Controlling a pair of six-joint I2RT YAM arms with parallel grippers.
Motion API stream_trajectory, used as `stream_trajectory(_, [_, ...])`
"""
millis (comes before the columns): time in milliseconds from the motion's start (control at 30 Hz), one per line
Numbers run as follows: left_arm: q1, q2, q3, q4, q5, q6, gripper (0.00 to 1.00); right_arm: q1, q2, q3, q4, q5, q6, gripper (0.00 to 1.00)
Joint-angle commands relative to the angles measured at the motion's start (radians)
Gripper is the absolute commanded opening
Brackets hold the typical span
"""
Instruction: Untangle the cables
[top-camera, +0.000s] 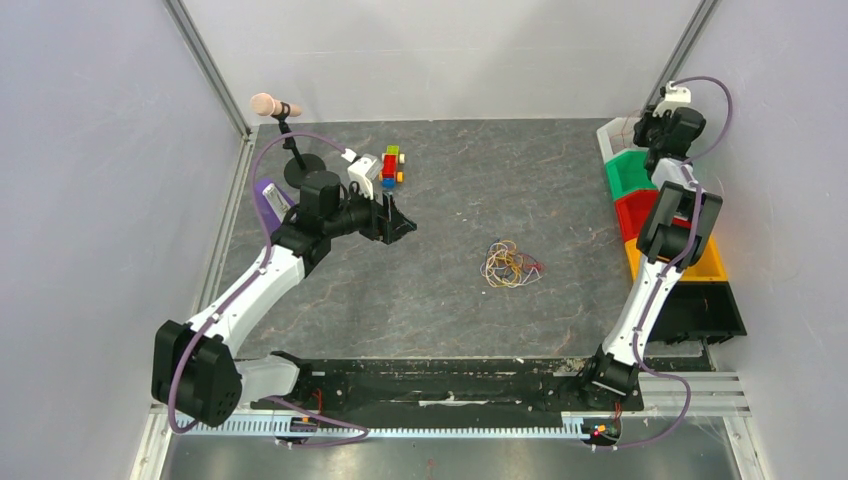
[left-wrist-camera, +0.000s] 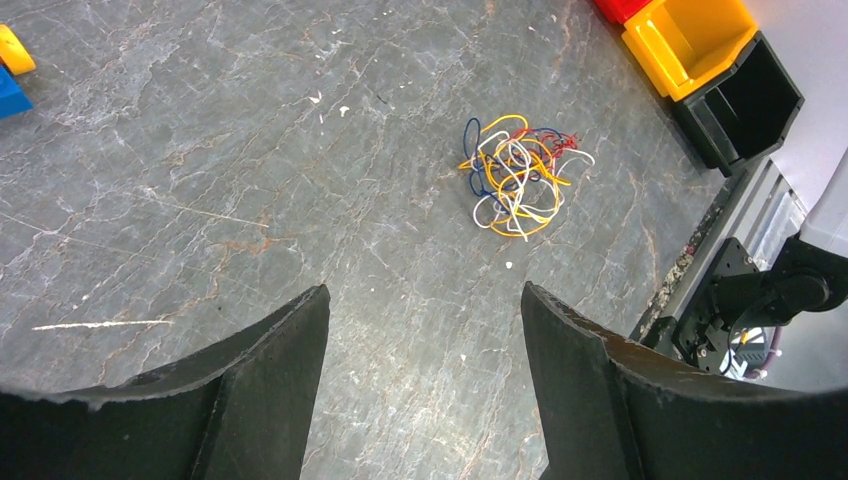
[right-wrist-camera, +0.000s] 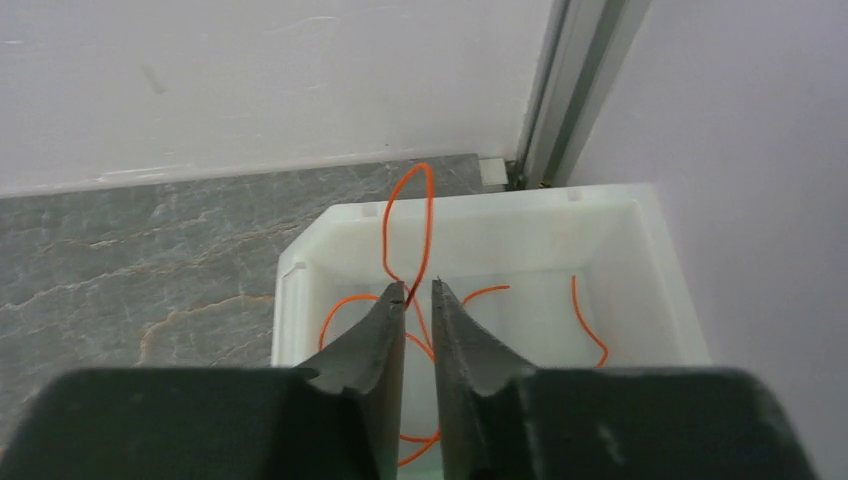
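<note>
Over the white bin (right-wrist-camera: 520, 235), the right gripper (right-wrist-camera: 418, 290) is nearly closed, an orange wire (right-wrist-camera: 425, 165) looping off one fingertip, grip unclear; the left gripper (left-wrist-camera: 425, 290) gapes empty. Out on the table (top-camera: 440, 190) lie the cables (top-camera: 511, 264), likely feather-light and springy, best pinched at an outer loop

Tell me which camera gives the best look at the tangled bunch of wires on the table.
The left wrist view: the bunch fills more of the frame, with separate yellow, white, blue and red loops. In the top view the bunch is small. The right wrist view misses it.
</note>
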Motion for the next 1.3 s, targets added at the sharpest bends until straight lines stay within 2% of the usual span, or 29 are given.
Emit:
stream_trajectory(0, [0.006, 0.014, 0.011, 0.001, -0.024, -0.009, 0.77, 0.002, 0.009, 0.050, 0.042, 0.115, -0.095, 0.09])
stream_trajectory(33, [0.007, 0.019, 0.013, 0.001, -0.024, -0.009, 0.77, 0.002, 0.009, 0.049, 0.032, 0.130, -0.122, 0.02])
stream_trajectory(67, [0.007, 0.020, 0.015, 0.001, -0.025, -0.008, 0.77, 0.002, 0.010, 0.049, 0.022, 0.151, -0.153, 0.00])
stream_trajectory(400, [0.008, 0.035, 0.023, 0.000, -0.027, -0.010, 0.77, 0.023, 0.017, 0.033, -0.109, 0.273, -0.515, 0.00])
stream_trajectory(433, [0.009, 0.036, 0.023, -0.002, -0.027, -0.010, 0.77, 0.027, 0.016, -0.007, -0.107, 0.281, -0.542, 0.00])
stream_trajectory(567, [0.009, 0.034, 0.026, -0.007, -0.028, -0.012, 0.77, 0.046, 0.020, 0.015, -0.108, 0.314, -0.590, 0.02])
stream_trajectory(633, [0.008, 0.031, 0.031, -0.014, -0.032, -0.010, 0.77, 0.046, 0.010, 0.012, -0.102, 0.311, -0.586, 0.10])
stream_trajectory(733, [0.009, 0.022, 0.036, -0.024, -0.042, -0.006, 0.77, 0.046, -0.034, -0.012, -0.063, 0.324, -0.577, 0.29])
stream_trajectory(833, [0.009, 0.010, 0.037, -0.023, -0.050, -0.004, 0.77, 0.039, -0.092, -0.017, -0.056, 0.327, -0.554, 0.42])
stream_trajectory(1000, [0.008, 0.000, 0.042, -0.021, -0.053, -0.006, 0.77, 0.026, -0.270, -0.068, -0.149, 0.210, -0.507, 0.68])
stream_trajectory(1100, [0.009, -0.006, 0.053, -0.045, -0.056, 0.014, 0.78, 0.027, -0.406, -0.114, -0.310, 0.098, -0.513, 0.82])
stream_trajectory(1200, [0.009, -0.002, 0.073, -0.092, -0.057, 0.050, 0.78, 0.034, -0.533, -0.126, -0.563, -0.028, -0.569, 0.89])
stream_trajectory(1267, [0.006, 0.012, 0.082, -0.113, -0.031, 0.064, 0.78, 0.046, -0.612, -0.147, -0.727, -0.122, -0.581, 0.90])
